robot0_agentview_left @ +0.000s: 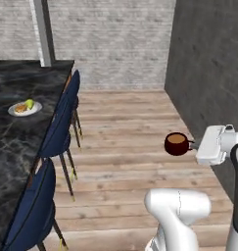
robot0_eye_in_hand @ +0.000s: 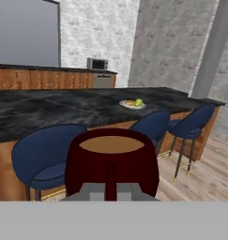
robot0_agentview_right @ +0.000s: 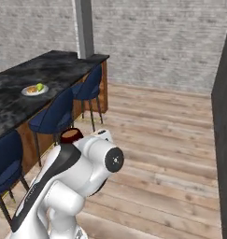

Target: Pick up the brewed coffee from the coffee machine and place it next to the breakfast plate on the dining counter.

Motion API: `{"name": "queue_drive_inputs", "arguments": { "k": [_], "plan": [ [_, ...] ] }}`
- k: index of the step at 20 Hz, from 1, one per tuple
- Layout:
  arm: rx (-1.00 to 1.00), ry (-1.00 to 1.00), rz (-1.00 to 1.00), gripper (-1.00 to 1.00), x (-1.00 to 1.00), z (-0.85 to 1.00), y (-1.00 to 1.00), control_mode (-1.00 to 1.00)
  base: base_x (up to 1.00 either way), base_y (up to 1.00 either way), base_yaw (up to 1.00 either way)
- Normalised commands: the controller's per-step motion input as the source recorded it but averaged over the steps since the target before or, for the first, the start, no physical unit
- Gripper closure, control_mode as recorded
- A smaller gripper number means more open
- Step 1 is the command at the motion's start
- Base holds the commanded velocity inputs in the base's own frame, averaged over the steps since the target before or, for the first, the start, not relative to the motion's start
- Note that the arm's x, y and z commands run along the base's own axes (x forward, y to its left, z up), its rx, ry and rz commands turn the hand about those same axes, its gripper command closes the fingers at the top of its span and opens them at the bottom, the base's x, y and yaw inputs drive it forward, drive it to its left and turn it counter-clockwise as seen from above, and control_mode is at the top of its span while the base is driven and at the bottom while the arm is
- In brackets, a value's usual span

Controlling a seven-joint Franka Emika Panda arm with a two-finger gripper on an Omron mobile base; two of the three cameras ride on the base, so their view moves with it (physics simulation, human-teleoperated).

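The brewed coffee, a dark red mug with brown liquid, hangs upright over the wooden floor. My gripper is shut on its side handle. In the hand view the mug fills the lower middle, its handle between my gripper and the cup. The mug's rim peeks over my arm. The breakfast plate lies on the dining counter, far left of the mug, beyond the stools. The coffee machine is out of view.
Dark blue stools line the dining counter between me and it. A dark grey wall stands close on the right. A pillar rises at the counter's far end. A silver microwave sits on wood cabinets behind.
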Motion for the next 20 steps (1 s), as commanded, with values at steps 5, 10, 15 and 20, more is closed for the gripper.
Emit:
{"name": "queue_drive_inputs", "arguments": {
  "k": [5, 10, 15, 20],
  "plan": [
    [0.00, 0.00, 0.00, 1.00, 0.00, 0.00, 0.00, 1.00, 1.00, -0.54, 0.51],
    [0.00, 0.00, 0.00, 1.00, 0.00, 0.00, 0.00, 1.00, 1.00, -0.50, 0.53],
    [0.00, 0.00, 0.00, 1.00, 0.00, 0.00, 0.00, 1.00, 1.00, -0.58, 0.50],
    [0.00, 0.00, 0.00, 1.00, 0.00, 0.00, 0.00, 1.00, 1.00, -0.62, 0.48]
  ]
}}
